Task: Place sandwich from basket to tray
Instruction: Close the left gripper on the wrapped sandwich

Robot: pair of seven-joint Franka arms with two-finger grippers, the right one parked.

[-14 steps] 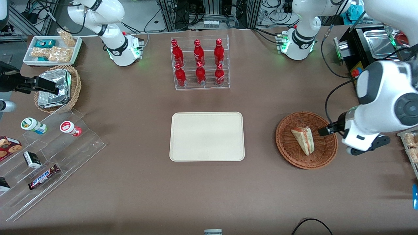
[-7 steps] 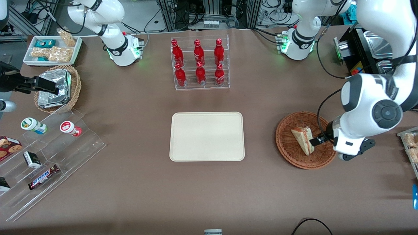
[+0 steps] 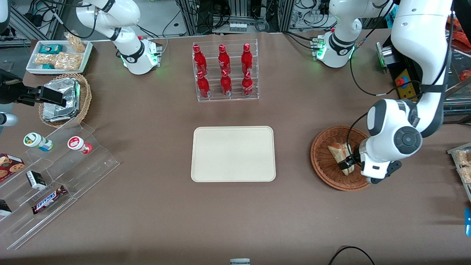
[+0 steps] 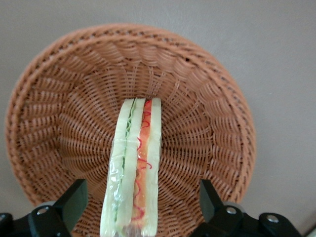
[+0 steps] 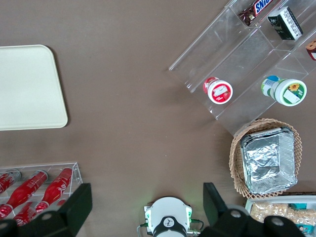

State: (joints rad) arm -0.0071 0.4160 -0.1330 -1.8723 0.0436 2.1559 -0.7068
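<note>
Reaching: the step judged to be in hand; the gripper (image 3: pixel 346 163) is being lowered toward the basket (image 3: pixel 323 165) at the nearer end of the sandwich (image 3: pixel 339 151), with nothing yet lifted.
Gripper state: released; in the left wrist view the 2 fingers (image 4: pixel 74 197) are spread wide, 1 on each side of the sandwich (image 4: pixel 133 168), clear of both bread faces.
Sandwich position: resting on edge inside the basket (image 4: pixel 207 98), its filling layers turned up toward the wrist camera, toward the working arm's end of the desk (image 3: pixel 235 213).
Tray: the tray (image 3: pixel 233 154) is seen bare, well apart from the basket, near the middle of the desk.
Next move: a further lowering, then a closing of the fingers on the 2 bread faces is called for, then a lift clear of the wicker rim and a carry to the tray; a gentle squeeze seems advisable, since the bread is judged to be soft.
Front view only: the basket's place on the desk and the arm's approach are shown.
Wrist view only: the gap between fingers and bread, and the green and red filling, are shown; the finger spread is hidden by the arm in the front view.
</note>
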